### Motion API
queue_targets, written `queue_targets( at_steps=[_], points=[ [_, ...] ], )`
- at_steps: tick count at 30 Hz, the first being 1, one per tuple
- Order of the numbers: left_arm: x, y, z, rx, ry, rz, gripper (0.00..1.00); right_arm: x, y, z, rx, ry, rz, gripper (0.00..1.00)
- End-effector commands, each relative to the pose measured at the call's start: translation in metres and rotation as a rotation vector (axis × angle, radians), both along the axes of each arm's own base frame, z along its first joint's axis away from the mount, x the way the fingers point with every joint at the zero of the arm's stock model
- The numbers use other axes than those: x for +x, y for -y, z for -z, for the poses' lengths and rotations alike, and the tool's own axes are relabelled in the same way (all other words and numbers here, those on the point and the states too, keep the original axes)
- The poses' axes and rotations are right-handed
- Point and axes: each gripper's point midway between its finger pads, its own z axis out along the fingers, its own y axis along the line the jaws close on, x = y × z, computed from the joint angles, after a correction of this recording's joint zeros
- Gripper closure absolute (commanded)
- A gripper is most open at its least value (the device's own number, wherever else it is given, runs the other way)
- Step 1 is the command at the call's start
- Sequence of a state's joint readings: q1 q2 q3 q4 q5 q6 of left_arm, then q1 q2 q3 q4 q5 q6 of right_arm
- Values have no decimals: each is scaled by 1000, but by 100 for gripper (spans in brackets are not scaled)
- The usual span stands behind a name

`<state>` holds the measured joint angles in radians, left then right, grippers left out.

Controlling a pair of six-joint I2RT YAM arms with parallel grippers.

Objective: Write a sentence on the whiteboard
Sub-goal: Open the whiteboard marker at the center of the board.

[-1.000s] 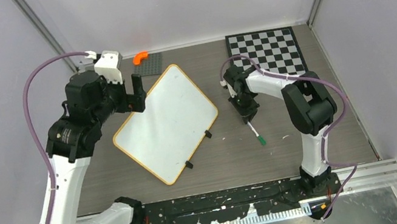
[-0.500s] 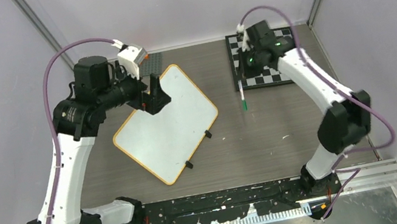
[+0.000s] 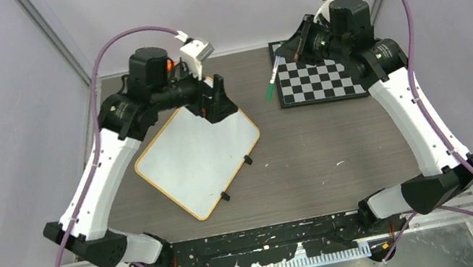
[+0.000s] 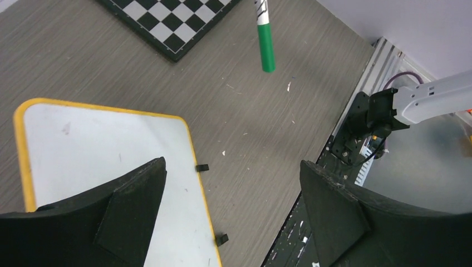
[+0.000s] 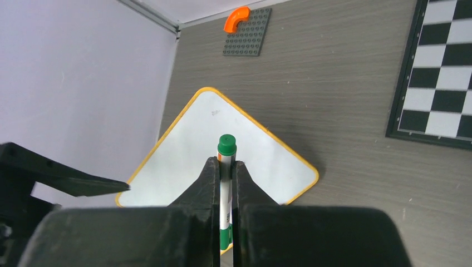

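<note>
The whiteboard (image 3: 194, 157) lies turned like a diamond at the table's middle left, white with an orange-yellow rim, and shows no green writing. It also shows in the left wrist view (image 4: 100, 139) and the right wrist view (image 5: 183, 147). My left gripper (image 3: 219, 103) hangs open and empty above the board's far right corner, with its jaws wide apart in its own view (image 4: 232, 163). My right gripper (image 3: 289, 54) is shut on a capped green marker (image 3: 272, 79), held in the air right of the board. The marker's cap sticks out past the fingers (image 5: 226, 144).
A black-and-white chequered board (image 3: 319, 78) lies at the back right, under the right gripper. A grey studded plate (image 5: 247, 36) with an orange curved piece (image 5: 236, 15) sits at the back behind the whiteboard. The arm bases and a black rail (image 3: 274, 237) run along the near edge.
The right gripper took the marker from the table right of the board, lifted it and carried it toward the back. The left gripper moved right, over the board's far right corner.
</note>
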<state>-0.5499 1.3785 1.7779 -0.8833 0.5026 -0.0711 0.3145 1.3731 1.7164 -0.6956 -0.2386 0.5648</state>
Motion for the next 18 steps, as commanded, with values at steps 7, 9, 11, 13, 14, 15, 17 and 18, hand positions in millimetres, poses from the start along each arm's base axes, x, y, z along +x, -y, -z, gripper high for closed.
queue_targets(
  at_steps=[7, 9, 11, 13, 14, 15, 17, 18],
  points=[
    [13, 76, 4, -13, 37, 114, 25, -6, 9, -1, 176, -91, 164, 100],
    [11, 89, 7, -8, 42, 141, 26, -9, 10, 0, 192, -100, 174, 100],
    [10, 101, 12, 7, 47, 159, 28, -12, 9, 0, 212, -109, 169, 100],
    [12, 108, 18, 17, 39, 164, 33, -15, 6, -1, 232, -116, 155, 100],
    [14, 111, 22, 27, 35, 164, 38, -18, 4, -3, 252, -122, 142, 100],
    [17, 111, 25, 36, 37, 157, 42, -19, 3, -4, 271, -128, 134, 100],
    [24, 112, 32, 54, 37, 136, 50, -22, 1, -5, 293, -135, 120, 100],
    [26, 112, 33, 58, 40, 127, 55, -23, 1, -5, 301, -135, 115, 100]
  ],
)
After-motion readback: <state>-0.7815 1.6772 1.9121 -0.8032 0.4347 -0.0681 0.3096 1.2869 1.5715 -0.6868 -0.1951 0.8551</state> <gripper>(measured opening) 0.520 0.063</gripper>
